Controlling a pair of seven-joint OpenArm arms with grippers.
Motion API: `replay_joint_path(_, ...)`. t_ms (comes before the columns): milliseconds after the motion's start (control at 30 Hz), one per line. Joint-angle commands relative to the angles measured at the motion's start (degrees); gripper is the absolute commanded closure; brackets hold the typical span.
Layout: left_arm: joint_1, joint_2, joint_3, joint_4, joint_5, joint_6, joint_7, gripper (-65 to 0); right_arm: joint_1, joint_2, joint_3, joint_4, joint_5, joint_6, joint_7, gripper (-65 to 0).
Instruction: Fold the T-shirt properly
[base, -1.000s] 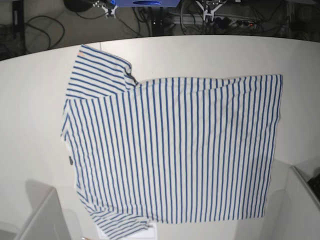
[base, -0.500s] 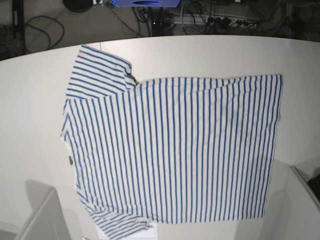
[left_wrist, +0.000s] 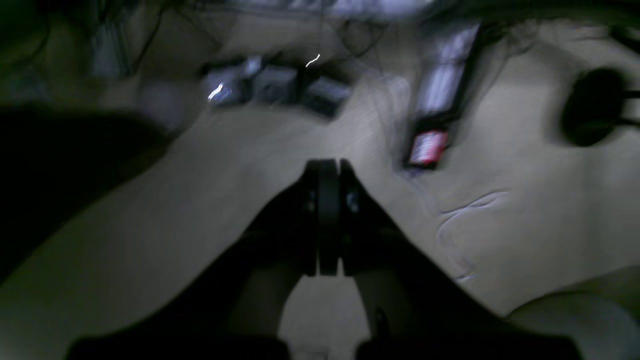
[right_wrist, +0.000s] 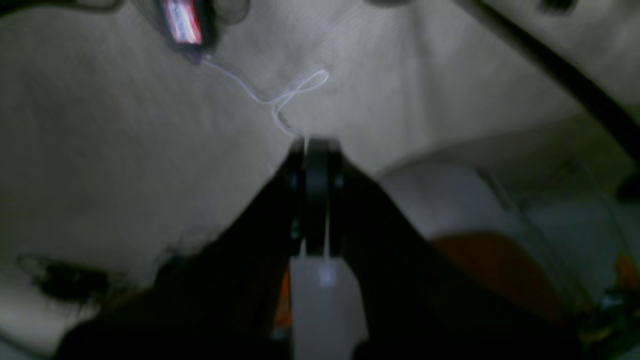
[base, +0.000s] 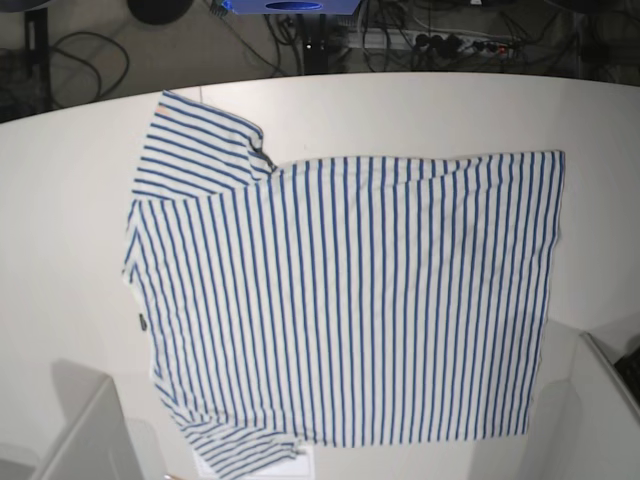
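1. T-shirt (base: 345, 295) lies spread flat on the white table (base: 60, 200), neck side toward base view's left, hem toward the right; one sleeve at top left, the other at bottom left.
2. Left hand (left_wrist: 327, 172): fingers pressed together, gripping nothing, over blurred floor.
3. Right hand (right_wrist: 314, 150): fingers together, also gripping nothing, view blurred.
4. Neither hand shows in base view.

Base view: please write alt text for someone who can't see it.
A white T-shirt with thin blue stripes lies spread flat on a pale table, sleeves toward the left and hem toward the right. No arm or claw appears in this view; cables run across the floor beyond the table's far edge.
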Motion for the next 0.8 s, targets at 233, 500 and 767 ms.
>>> replay_joint_path(233, 10.62, -1.76, -0.21, 24.32, 0.07, -0.05, -0.72, 0.0, -10.70, -0.03, 1.60, 24.46, 0.36, 0.36, -3.58, 0.0)
replay_joint_path(500, 10.00, -1.58, -3.11, 23.89, 0.15, -0.05, -0.63, 0.0, -7.54, -0.03, 1.25, 19.09, 0.54, 0.36, -2.87, 0.0)
replay_joint_path(767, -7.93, -1.67, 3.13, -6.97, 0.24, -0.05, -0.63, 0.0, 9.87, 1.20, -7.02, -14.14, 0.36, 0.36, 5.48, 0.0)
